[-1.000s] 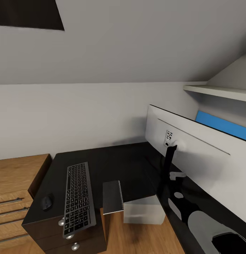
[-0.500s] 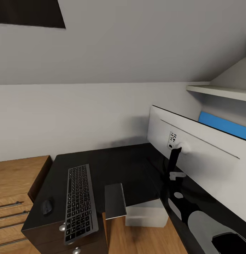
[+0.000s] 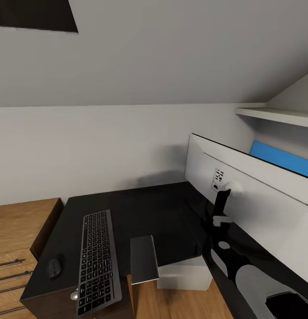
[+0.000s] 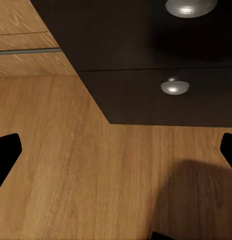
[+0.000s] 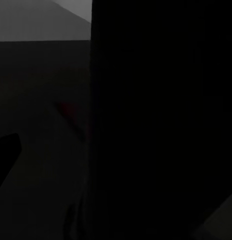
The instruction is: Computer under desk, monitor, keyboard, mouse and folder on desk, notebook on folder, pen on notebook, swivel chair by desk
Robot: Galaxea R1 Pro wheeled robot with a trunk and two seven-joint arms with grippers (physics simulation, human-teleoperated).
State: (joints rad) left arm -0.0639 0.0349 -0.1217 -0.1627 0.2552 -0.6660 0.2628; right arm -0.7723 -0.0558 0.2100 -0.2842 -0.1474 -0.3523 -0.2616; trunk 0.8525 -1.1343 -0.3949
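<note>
In the head view the black-topped desk [image 3: 140, 212] carries the keyboard [image 3: 97, 262] near its front edge, with the small black mouse [image 3: 54, 267] to its left. The dark grey notebook [image 3: 143, 259] lies to the keyboard's right and overhangs the desk's edge. The pale computer [image 3: 184, 272] stands on the floor under the desk. The monitor [image 3: 251, 199] stands on the desk's right wing with its light grey back toward me. My left gripper [image 4: 116, 155] is open over the wood floor by the desk's drawer unit [image 4: 161, 105]. My right gripper [image 5: 116, 150] faces a dark surface, with one fingertip [image 5: 5, 152] far out at the edge.
A light wooden low cabinet [image 3: 14, 235] with drawers adjoins the desk's left side. A white shelf [image 3: 278, 116] hangs above the monitor, with a blue panel [image 3: 278, 158] below it. The sloped ceiling comes down low over the desk. Round silver knobs [image 4: 175, 87] stick out of the drawer fronts.
The whole head picture has shifted a little, so the camera has moved. Keyboard, mouse, notebook and monitor keep their places on the desk.
</note>
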